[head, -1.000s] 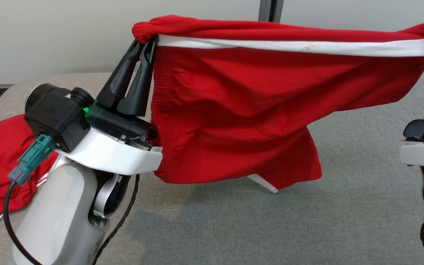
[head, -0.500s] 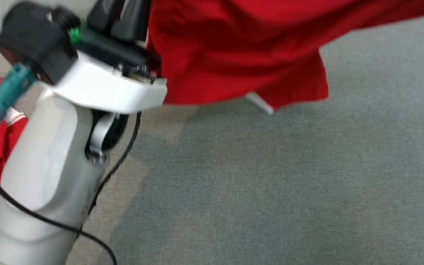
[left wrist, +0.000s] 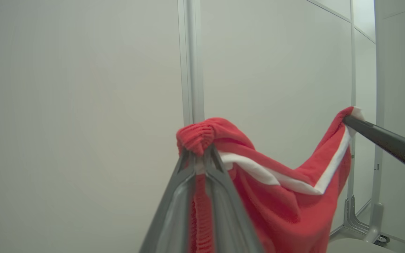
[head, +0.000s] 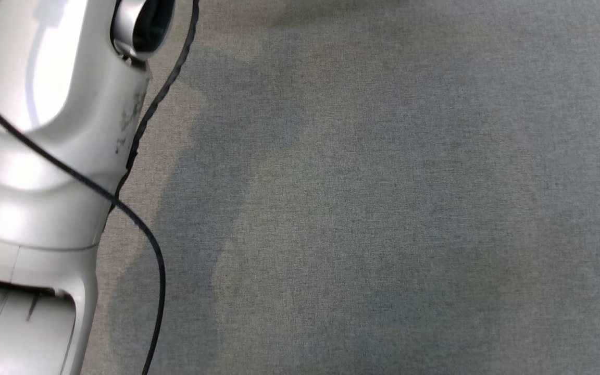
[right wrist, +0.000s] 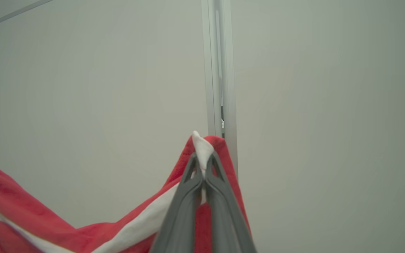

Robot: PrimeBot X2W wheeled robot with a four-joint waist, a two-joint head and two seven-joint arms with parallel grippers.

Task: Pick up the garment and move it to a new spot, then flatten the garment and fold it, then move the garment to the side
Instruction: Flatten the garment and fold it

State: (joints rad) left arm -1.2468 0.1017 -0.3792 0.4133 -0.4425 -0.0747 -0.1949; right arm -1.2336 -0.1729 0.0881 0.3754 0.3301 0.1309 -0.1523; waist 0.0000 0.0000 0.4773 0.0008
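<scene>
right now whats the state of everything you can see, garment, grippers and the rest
garment: held up by two ends, white-striped edge sagging between them, rest hanging down
left gripper: shut on the garment's bunched red end
right gripper: shut on the garment's white-tipped corner
left forearm: raised above the grey surface
grey surface: flat, patchy shadow on it
cable: slack, draped across the left forearm

A grey woven surface (head: 383, 208) lies flat, and a metal post (left wrist: 192, 70) splits pale wall panels (left wrist: 83, 105).
</scene>
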